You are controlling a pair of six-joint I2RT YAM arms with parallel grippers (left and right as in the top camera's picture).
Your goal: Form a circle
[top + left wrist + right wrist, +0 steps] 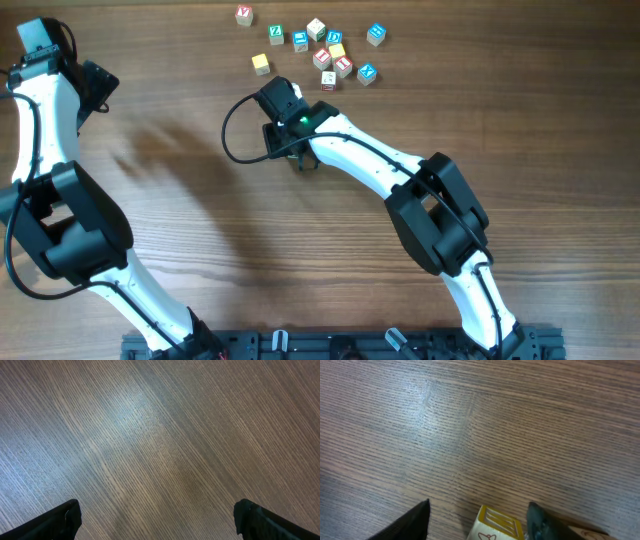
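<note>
Cube [495, 522] stands between right gripper [479, 505] fingers, unclamped (possibly touching one), likely positioned for ring-forming; other cubes [335, 50] lie beyond; left gripper [157, 520] spread, empty.

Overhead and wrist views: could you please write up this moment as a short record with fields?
left claw: open, over bare table
right claw: open, straddling a yellow cube, with a gap on one side
cubes: loose cluster at the far side, no clear ring
yellow cube: apart from the cluster, nearer the robot
circle: not yet formed
</note>
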